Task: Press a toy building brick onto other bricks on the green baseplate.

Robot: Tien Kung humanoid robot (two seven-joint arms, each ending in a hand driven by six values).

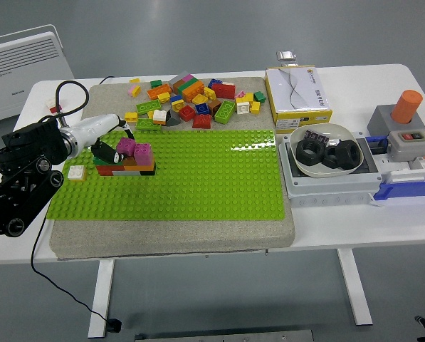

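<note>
A green baseplate point(198, 178) lies on a grey pad. Near its left end stands a small stack of bricks point(125, 167), red, green, orange and black, with a pink brick point(142, 151) on top. My left hand point(112, 148) reaches in from the left, its fingers curled on a purple brick point(126, 147) that sits on the stack beside the pink one. A white brick point(76, 172) sits alone on the plate at the far left. Only the tip of the right gripper is in view, at the bottom right corner.
A heap of loose coloured bricks point(191, 100) lies behind the baseplate. A yellow box point(297, 89), a grey tray with a white bowl of black rings point(326, 153) and a button box with an orange cap point(408, 121) stand at the right.
</note>
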